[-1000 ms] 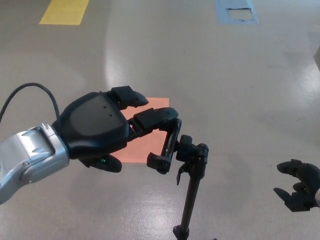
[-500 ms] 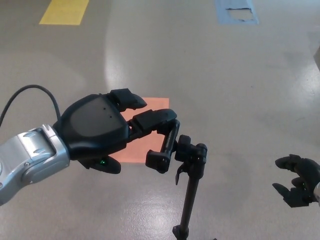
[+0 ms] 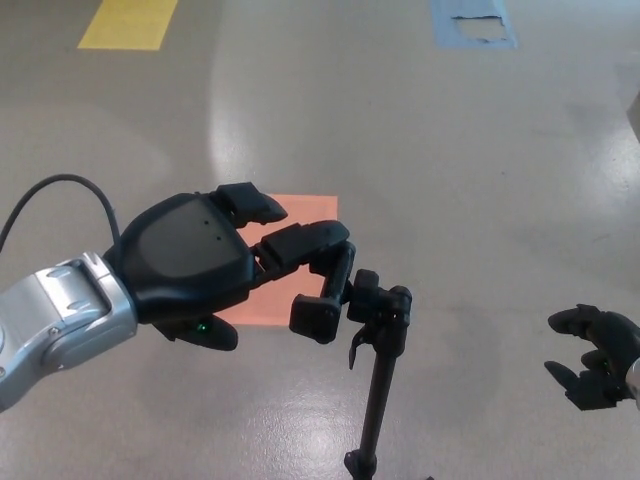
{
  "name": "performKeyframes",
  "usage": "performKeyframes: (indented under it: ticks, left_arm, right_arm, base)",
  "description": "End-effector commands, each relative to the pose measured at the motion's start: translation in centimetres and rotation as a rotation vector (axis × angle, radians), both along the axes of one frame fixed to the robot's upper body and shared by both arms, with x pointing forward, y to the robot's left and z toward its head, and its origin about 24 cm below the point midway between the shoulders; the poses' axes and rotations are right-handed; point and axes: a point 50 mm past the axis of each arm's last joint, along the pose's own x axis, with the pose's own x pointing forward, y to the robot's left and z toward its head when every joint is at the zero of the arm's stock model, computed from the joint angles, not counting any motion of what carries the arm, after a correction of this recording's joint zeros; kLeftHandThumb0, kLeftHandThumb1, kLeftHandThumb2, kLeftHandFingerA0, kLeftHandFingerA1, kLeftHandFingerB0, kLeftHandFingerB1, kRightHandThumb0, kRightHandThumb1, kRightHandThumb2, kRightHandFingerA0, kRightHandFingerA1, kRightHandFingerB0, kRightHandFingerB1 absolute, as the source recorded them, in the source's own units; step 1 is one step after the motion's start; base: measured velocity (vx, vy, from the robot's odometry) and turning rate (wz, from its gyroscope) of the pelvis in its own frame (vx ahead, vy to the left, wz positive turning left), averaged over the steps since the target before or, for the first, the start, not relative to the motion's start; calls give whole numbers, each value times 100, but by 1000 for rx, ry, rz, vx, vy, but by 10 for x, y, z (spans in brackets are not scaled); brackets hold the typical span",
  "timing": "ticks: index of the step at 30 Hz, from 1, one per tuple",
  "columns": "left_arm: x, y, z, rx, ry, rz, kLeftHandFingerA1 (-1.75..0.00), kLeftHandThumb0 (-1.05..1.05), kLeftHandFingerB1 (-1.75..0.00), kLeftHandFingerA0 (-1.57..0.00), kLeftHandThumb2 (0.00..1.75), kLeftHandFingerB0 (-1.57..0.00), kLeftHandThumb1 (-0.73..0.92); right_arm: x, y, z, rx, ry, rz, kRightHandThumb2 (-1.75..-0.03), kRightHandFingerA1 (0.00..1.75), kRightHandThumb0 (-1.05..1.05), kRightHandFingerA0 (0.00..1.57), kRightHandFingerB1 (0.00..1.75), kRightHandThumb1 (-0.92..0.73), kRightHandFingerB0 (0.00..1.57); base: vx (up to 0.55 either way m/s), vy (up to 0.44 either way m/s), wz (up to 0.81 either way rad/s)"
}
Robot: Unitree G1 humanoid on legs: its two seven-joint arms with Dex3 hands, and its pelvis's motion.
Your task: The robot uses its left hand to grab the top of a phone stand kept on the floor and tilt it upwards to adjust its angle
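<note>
Left hand on phone stand (top clamp)

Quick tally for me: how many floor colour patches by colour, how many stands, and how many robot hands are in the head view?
Orange floor patch: 1
Yellow floor patch: 1
Blue floor patch: 1
Phone stand: 1
Robot hands: 2, left hand and right hand
Total: 6

Floor open all round; only the stand rises near its bottom edge, left hand against its top.
</note>
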Motion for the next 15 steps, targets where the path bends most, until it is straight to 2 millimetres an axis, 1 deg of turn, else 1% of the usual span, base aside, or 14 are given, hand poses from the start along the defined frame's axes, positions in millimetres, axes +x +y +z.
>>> performKeyframes:
  ticks: [1,2,4,5,6,7,8,9,10,11,14,15]
  left_arm:
    - [-1,5,-6,42,1,3,-32,-64,-22,-29,57,0,57]
    - [-1,5,-7,41,2,3,-46,-67,-17,-25,80,0,45]
    - [-1,5,-7,38,1,1,-46,-67,-17,-25,80,0,45]
    - [-1,6,-7,41,2,0,-33,-64,-23,-29,57,0,57]
    - [-1,6,-7,44,3,0,-33,-64,-23,-29,57,0,57]
    - [-1,6,-8,58,7,4,-44,-72,-12,-21,81,0,49]
    - [-1,6,-8,61,8,6,-44,-72,-12,-21,81,0,49]
    - [-2,6,-9,58,14,4,-32,-63,-20,-29,57,0,57]
    - [-2,6,-10,52,22,2,-32,-63,-20,-29,57,0,57]
    - [-3,7,-12,57,40,9,-44,-71,-12,-20,81,0,49]
    - [-4,7,-15,60,51,9,-44,-71,-10,-23,79,0,48]
    - [-4,7,-16,58,53,7,-46,-65,-17,-24,79,0,45]
  right_arm:
    - [1,-3,2,9,8,-15,-72,36,-46,15,32,-72,15]
    - [1,-3,2,7,9,-14,-73,36,-47,16,33,-73,16]
    - [1,-3,2,1,9,-12,-73,36,-47,16,33,-73,16]
    - [1,-3,2,-2,10,-11,-73,36,-47,16,33,-73,16]
    - [1,-3,2,-3,10,-10,-73,36,-47,16,33,-73,16]
    - [1,-3,2,-7,9,-8,-73,36,-47,17,33,-73,16]
    - [1,-3,2,-7,9,-8,-73,36,-47,17,33,-73,16]
    - [1,-3,2,-5,8,-9,-73,36,-47,17,33,-73,16]
    - [1,-2,2,-3,8,-10,-73,36,-47,17,33,-73,16]
    - [1,-2,1,-1,9,-11,-73,36,-47,17,33,-72,16]
    - [0,-2,1,3,7,-12,-72,36,-46,17,33,-72,16]
    - [1,-2,1,2,6,-10,-73,36,-47,17,33,-73,16]
  base:
    - [0,0,0]
    - [0,0,0]
    - [0,0,0]
    - [0,0,0]
    - [0,0,0]
    - [0,0,0]
    - [0,0,0]
    - [0,0,0]
    - [0,0,0]
    - [0,0,0]
    - [0,0,0]
    - [0,0,0]
